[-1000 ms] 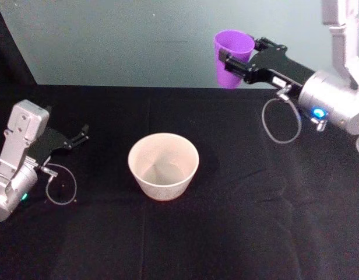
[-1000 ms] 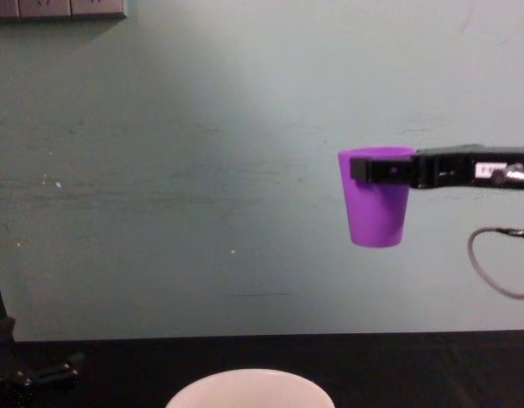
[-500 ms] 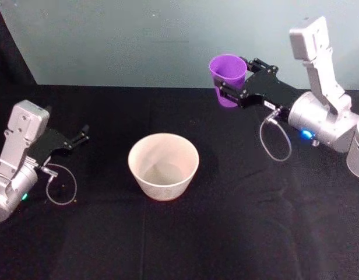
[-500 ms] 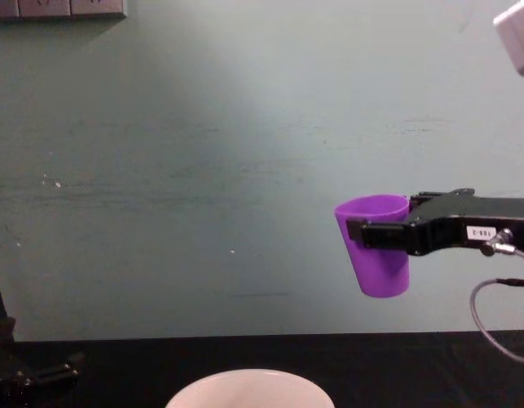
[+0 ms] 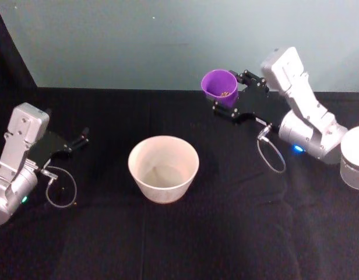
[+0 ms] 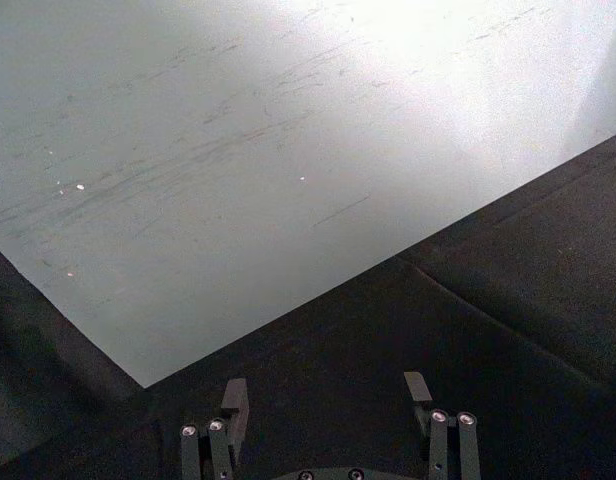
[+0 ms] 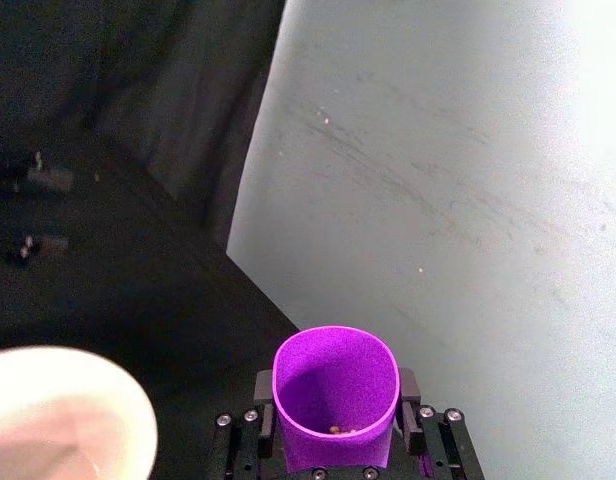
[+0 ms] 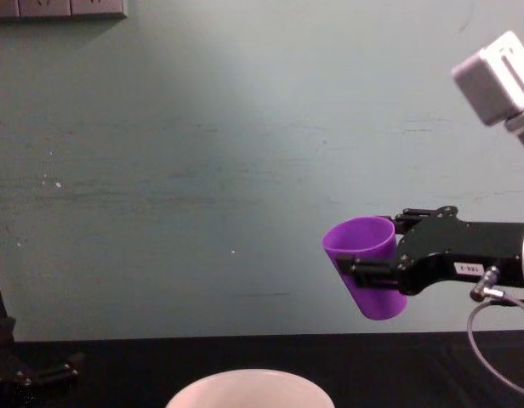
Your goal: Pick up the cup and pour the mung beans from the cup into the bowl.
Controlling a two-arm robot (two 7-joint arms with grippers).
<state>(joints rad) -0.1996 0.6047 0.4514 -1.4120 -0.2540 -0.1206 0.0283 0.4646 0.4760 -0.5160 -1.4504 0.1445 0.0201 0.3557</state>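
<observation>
My right gripper is clamped on the cup, lifted near the tabletop far edge and slightly tilted, beans inside. Bowl mid-tabletop looks empty; the pour is left. Left gripper parked by the left edge, jaws apart.

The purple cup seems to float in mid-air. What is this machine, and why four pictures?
It is a robot with two arms ending in grippers. One picture looks down from its head, one forward from its chest, one from each wrist. On the black table stands a pale bowl. The right gripper clamps the cup, slightly tilted, in the air beyond the bowl and to its right; a few beans lie inside. The left gripper rests open at the left, holding nothing.
</observation>
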